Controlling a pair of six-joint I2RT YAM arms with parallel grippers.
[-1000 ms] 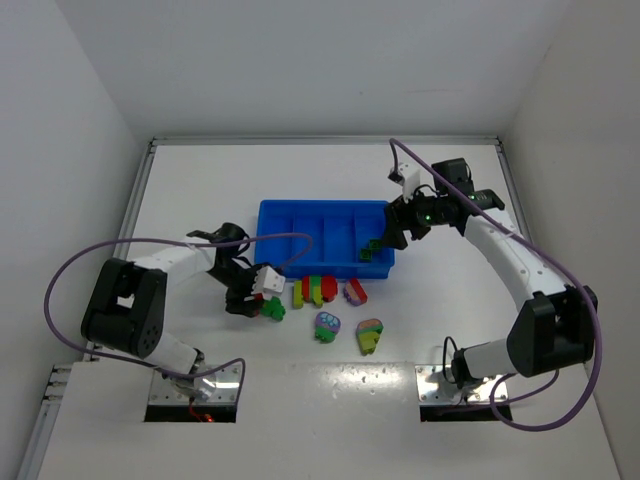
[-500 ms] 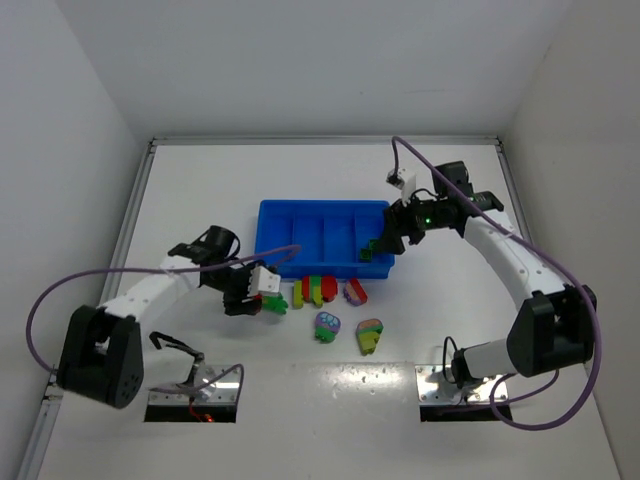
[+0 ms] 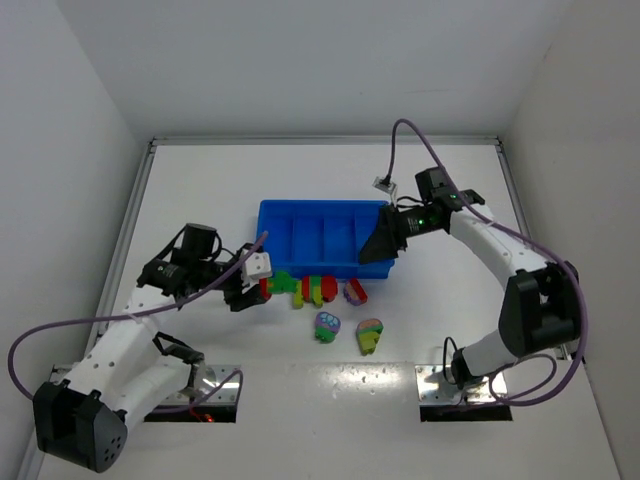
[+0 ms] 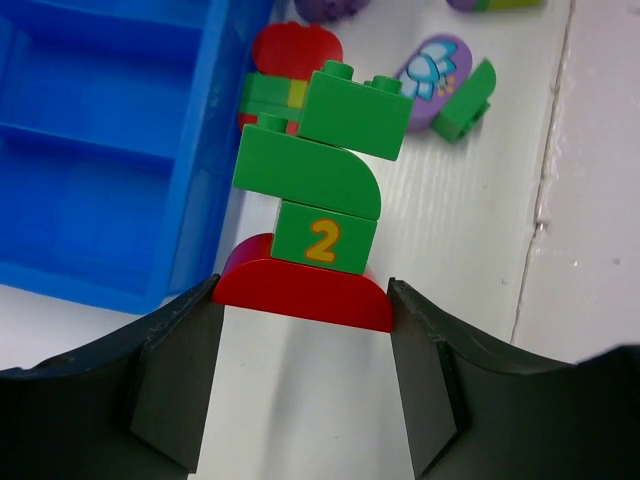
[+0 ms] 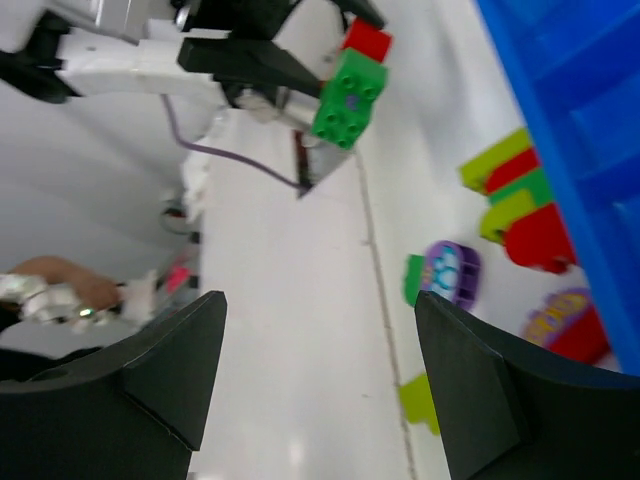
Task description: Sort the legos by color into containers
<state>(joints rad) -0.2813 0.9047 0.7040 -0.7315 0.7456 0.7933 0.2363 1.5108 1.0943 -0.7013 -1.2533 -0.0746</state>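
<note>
Legos (image 3: 327, 325) lie on the white table (image 3: 200, 180) in a loose group just off the near long side of the blue tray (image 3: 320, 206). The tray sits around the middle of the table, its four compartments side by side.

The right gripper (image 3: 377, 248) hangs over the right end of the tray. Its fingers (image 5: 165, 370) are spread wide with nothing between them.

The left gripper (image 3: 252, 288) is off the tray's near left corner and pinches a stack (image 4: 315, 190) of bricks by its bottom piece. That piece is a red rounded brick (image 4: 300, 290) pressed between both fingers (image 4: 170, 400). Beyond it in the left wrist view come a green brick marked 2 (image 4: 322, 238), a green curved brick (image 4: 305, 180) and a plain green brick (image 4: 355, 110). The stack points away from the gripper toward the loose group. Whether it touches the table I cannot tell.

Among the loose ones, a cluster of yellow-green and red bricks (image 3: 315, 290) lies just beside the tray's near wall. A red and purple piece (image 3: 355, 292) is just to its right. Closer to the near edge are a purple rounded piece (image 4: 432, 70) with a small green brick (image 4: 465, 100) against it, and a yellow-green and pink piece (image 3: 369, 335).
</note>
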